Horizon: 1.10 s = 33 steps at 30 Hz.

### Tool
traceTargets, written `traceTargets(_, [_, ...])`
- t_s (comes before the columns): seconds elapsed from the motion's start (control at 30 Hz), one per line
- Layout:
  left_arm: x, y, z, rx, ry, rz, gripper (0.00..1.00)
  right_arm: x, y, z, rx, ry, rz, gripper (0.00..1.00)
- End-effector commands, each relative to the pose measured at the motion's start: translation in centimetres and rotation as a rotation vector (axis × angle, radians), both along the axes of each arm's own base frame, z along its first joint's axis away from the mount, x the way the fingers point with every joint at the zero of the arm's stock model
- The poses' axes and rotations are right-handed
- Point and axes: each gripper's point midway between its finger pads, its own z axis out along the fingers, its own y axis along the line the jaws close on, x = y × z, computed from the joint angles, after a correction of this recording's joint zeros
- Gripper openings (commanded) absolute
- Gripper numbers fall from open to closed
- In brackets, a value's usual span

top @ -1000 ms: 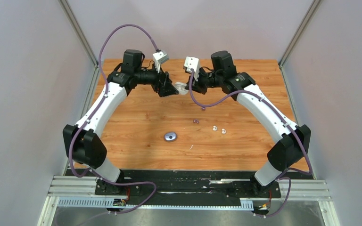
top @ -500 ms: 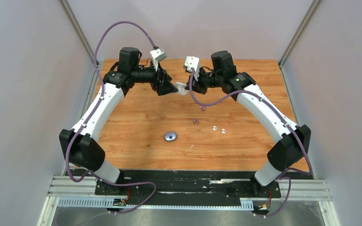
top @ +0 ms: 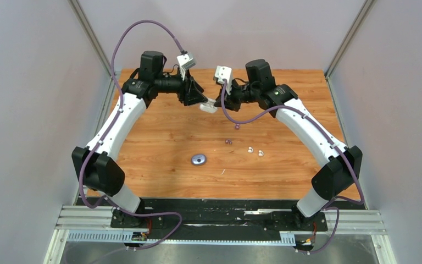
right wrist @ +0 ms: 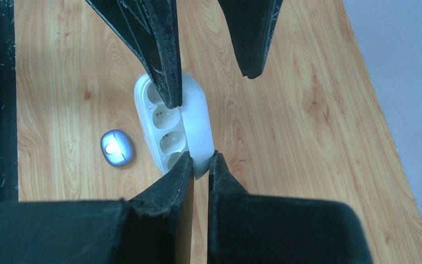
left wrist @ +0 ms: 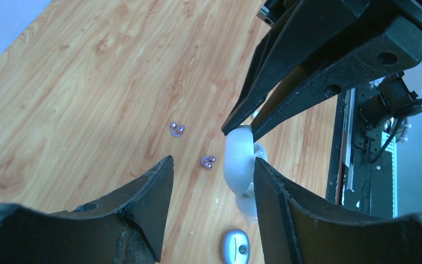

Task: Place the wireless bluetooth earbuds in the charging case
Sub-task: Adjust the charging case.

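A white charging case point(right wrist: 198, 118) hangs open above the far middle of the table, its wells point(right wrist: 162, 121) showing empty. My right gripper point(right wrist: 200, 158) is shut on the case's lid edge. My left gripper point(left wrist: 213, 162) stands open around the case point(left wrist: 238, 165): one finger point(left wrist: 286, 203) lies against it, the other point(left wrist: 143, 203) is well apart. Two purple earbuds point(top: 237, 126) point(top: 228, 141) and two white earbuds point(top: 250, 149) point(top: 261, 153) lie loose on the wood. In the top view the left gripper point(top: 200, 99) and the right gripper point(top: 220, 102) meet at the case point(top: 209, 106).
A second, blue-grey pebble-shaped case point(top: 199, 160) lies shut on the table nearer the arm bases, left of the earbuds. Grey walls with metal posts point(top: 93, 41) close the table on three sides. A black rail point(top: 220, 217) runs along the near edge.
My left gripper has stayed beside the white case and its jaws have narrowed around it. The right gripper has held still with the case.
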Motion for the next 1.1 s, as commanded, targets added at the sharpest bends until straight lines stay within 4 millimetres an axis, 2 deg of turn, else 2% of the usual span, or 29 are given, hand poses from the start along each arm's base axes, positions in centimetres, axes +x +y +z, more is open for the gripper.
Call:
traceTargets(0.0, [-0.6,-0.3,1.3,0.023,-0.101,-0.081,0.60,-1.0,1.0,2.8,0.061,-0.020,0.062,0.00])
traceTargets(0.47, [-1.8,-0.8,-0.1,0.158,-0.153,-0.220,0.44,-1.1,1.5,3.4,0.051,-0.067,0.087,0.00])
traceTargets(0.6, [-1.7,-0.7,-0.3,0.176,-0.152,-0.227,0.33,-1.1,1.6,3.4,0.048,-0.074,0.088,0.00])
traceTargets(0.67, [-1.7,-0.8,-0.2,0.172,-0.154,-0.229,0.21,-1.1,1.7,3.3,0.046,-0.073,0.087,0.00])
traceTargets(0.7, [-1.8,-0.8,-0.2,0.170,-0.155,-0.229,0.11,-1.0,1.6,3.2,0.044,-0.075,0.085,0.00])
traceTargets(0.73, [-1.7,-0.8,-0.2,0.168,-0.157,-0.227,0.07,-1.0,1.6,3.2,0.044,-0.076,0.082,0.00])
traceTargets(0.77, [-1.8,-0.8,-0.1,0.166,-0.163,-0.225,0.01,-0.9,1.6,3.2,0.043,-0.076,0.077,0.03])
traceTargets(0.8, [-1.7,-0.8,-0.2,0.164,-0.161,-0.219,0.00,-0.7,1.5,3.2,0.043,-0.074,0.066,0.06])
traceTargets(0.97, [-1.5,-0.5,-0.4,0.149,-0.181,-0.150,0.00,0.0,0.4,4.4,0.065,-0.069,-0.023,0.38])
traceTargets(1.0, [-1.1,-0.7,0.1,0.130,-0.202,-0.128,0.00,0.2,0.0,4.9,0.081,-0.052,-0.049,0.43])
traceTargets(1.03, [-1.4,-0.4,-0.3,0.131,-0.199,-0.108,0.00,0.4,-0.6,5.5,0.105,-0.023,-0.077,0.47])
traceTargets(1.07, [-1.2,-0.3,1.1,0.104,-0.246,-0.071,0.00,0.6,-1.2,6.2,0.139,0.021,-0.103,0.50])
